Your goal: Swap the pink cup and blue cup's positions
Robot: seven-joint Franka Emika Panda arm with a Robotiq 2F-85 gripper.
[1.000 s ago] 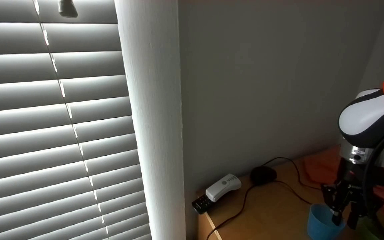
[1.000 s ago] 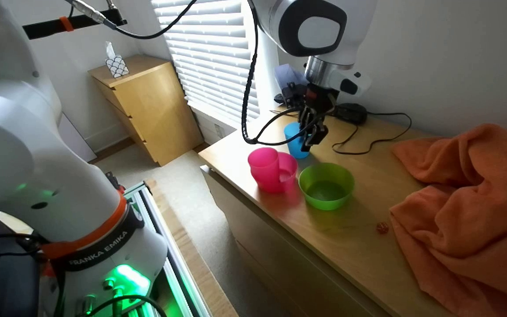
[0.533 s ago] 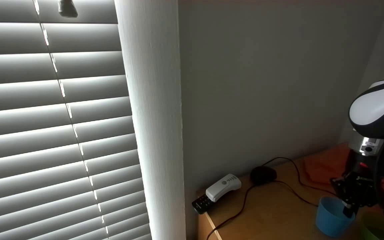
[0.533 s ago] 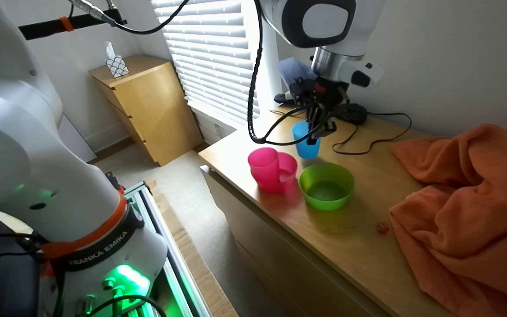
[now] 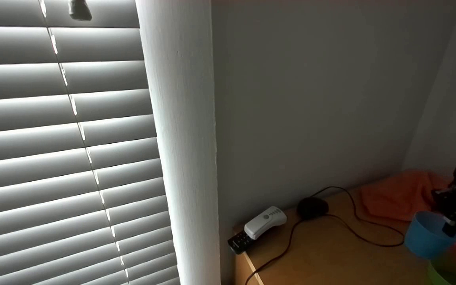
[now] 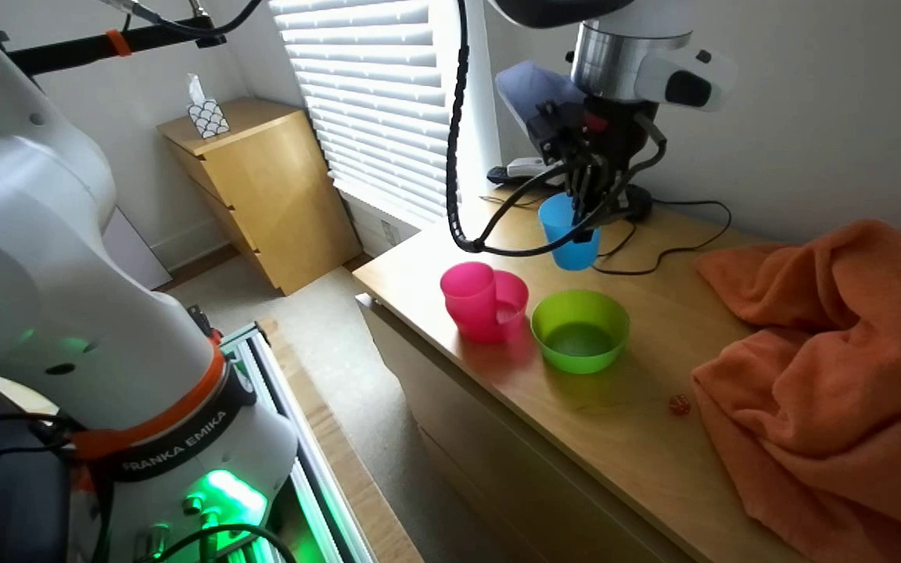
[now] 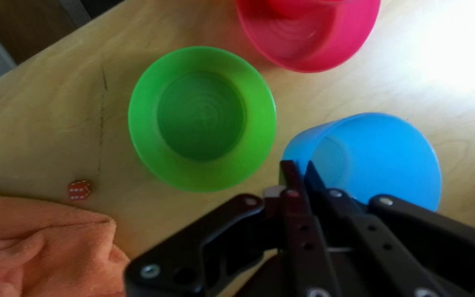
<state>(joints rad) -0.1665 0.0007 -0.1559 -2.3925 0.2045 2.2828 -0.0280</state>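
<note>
Across the lower right of the wrist view, one black two-fingered gripper pinches the wall of one blue plastic cup by its lower-left side. That cup takes up the right of the view, and in both exterior views it sits right of centre; I cannot tell whether its base touches the light wooden tabletop. Just left of it, near the middle of the wrist view, stands one round green plastic bowl. Along the top edge, one pink plastic cup and one wider pink plastic bowl overlap; whether the cup stands inside the bowl is unclear. Toward the lower left lie one small red die with white spots and one crumpled orange cloth. Bottom centre in an exterior view, one white plastic handset overlaps one black remote with buttons.
</note>
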